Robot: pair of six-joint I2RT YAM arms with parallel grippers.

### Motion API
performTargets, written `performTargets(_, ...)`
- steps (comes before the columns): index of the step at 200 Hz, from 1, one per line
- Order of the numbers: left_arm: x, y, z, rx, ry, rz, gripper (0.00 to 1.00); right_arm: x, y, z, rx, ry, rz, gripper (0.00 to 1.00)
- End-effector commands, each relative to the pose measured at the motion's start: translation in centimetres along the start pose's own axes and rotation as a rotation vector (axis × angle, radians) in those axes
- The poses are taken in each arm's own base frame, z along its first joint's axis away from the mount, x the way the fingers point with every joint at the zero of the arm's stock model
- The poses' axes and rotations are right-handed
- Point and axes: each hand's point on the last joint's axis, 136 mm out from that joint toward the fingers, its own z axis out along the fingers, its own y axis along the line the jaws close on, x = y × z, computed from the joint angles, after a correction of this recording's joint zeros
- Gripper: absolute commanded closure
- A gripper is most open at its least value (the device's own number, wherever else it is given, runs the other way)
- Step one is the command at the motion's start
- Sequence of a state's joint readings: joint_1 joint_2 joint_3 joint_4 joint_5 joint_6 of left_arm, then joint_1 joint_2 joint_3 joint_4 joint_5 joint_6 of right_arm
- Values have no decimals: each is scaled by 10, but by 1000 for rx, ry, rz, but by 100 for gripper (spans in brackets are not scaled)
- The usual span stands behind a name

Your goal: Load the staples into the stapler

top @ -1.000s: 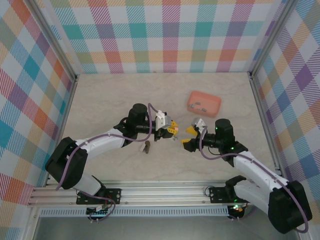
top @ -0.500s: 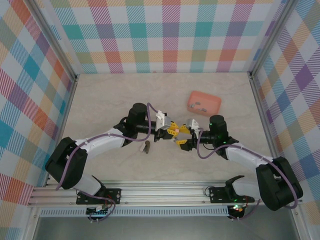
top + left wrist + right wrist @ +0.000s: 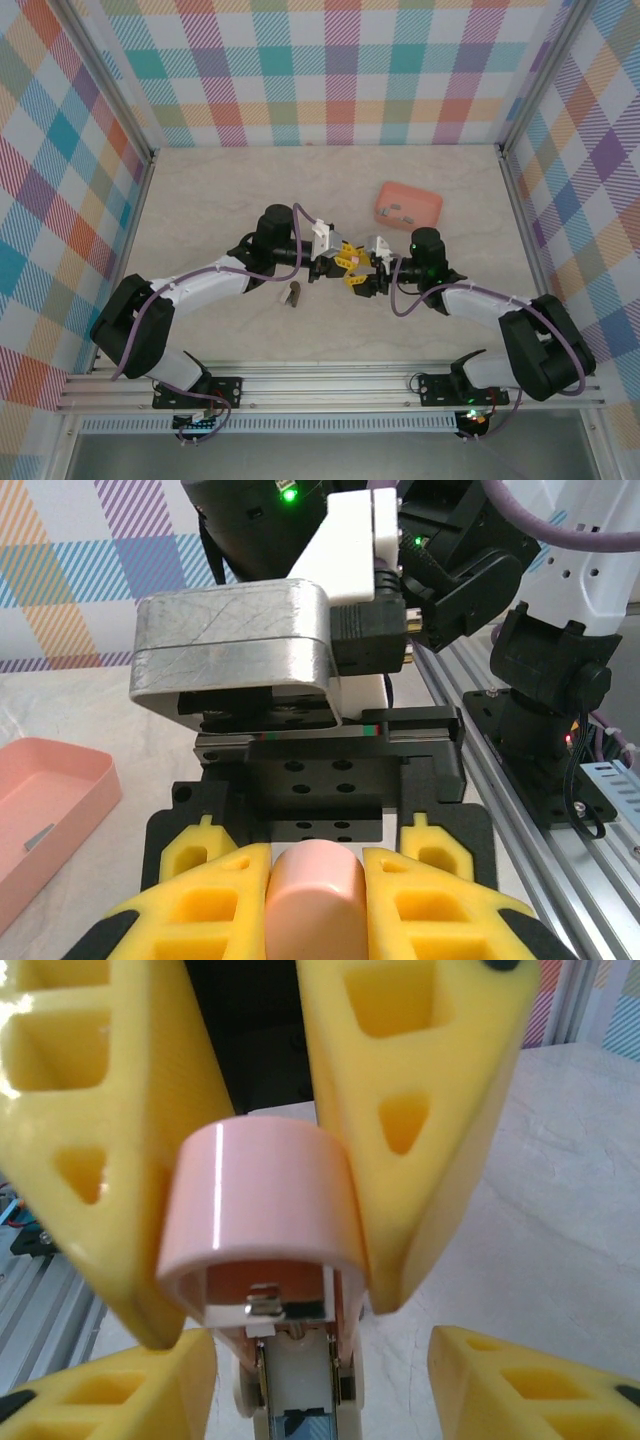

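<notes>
Left tool [image 3: 347, 258]: clenched on the stapler [image 3: 260, 1200], a salmon-pink, round-nosed body pinched between its yellow fingers [image 3: 205, 880] and held above the middle of the tabletop [image 3: 220, 200]. In the right wrist view the stapler's underside faces the camera, with a white channel and a small metal clip visible beneath the pink cap; whether the channel holds anything cannot be told. Right tool [image 3: 362, 283]: released, its yellow fingers [image 3: 110, 1390] spread wide on either side of the stapler's lower part, nose to nose with the left tool. Staples [image 3: 400, 211]: small grey strips lying inside the salmon-orange tray [image 3: 425, 200], which sits on the tabletop beyond and to the right of both tools, apart from them. One strip shows in the left wrist view. Small dark brown item [image 3: 294, 293]: on the tabletop beside the left arm, kind unclear.
</notes>
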State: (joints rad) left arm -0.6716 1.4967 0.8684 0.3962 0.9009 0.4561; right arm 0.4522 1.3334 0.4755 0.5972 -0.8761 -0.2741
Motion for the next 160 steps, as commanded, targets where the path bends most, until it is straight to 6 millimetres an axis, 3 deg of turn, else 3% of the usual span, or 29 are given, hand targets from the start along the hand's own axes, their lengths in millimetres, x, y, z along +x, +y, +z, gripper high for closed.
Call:
performTargets(1, -22, 1, -2, 16, -56, 53, 100, -19, 3, 3, -42, -53, -64, 50)
performTargets(32, -21, 3, -2, -2, -50, 45, 100, -18, 4, 3, -44, -51, -74, 74)
performTargets(37, -21, 5, -2, -9, -48, 44, 95, -17, 3, 3, -36, -48, -73, 76)
performTargets(47, -20, 7, -3, -27, -40, 33, 78, -15, 2, 1, -21, -41, -72, 77)
performTargets(55, -21, 9, -3, -36, -30, 25, 59, -13, 1, 1, -5, -34, -66, 77)
performTargets(61, -21, 10, -4, -45, -21, 19, 38, -10, 0, 0, 8, -19, -45, 77)
performTargets(66, -22, 12, -5, -58, -16, 13, 6, -7, 0, -1, 20, -10, -28, 77)
performTargets(69, -23, 14, -5, -68, -14, 12, 1, -6, -1, -2, 31, -6, -18, 77)
performTargets(93, -22, 26, -13, -175, 8, 2, 0, 3, -11, -8, 136, 20, 115, 76)
performTargets(125, -10, 51, -38, -393, 44, -113, 0, 32, -30, -24, 344, 134, 422, 75)
performTargets(160, 13, 79, -87, -760, 14, -313, 0, 50, -45, -42, 561, 228, 659, 72)
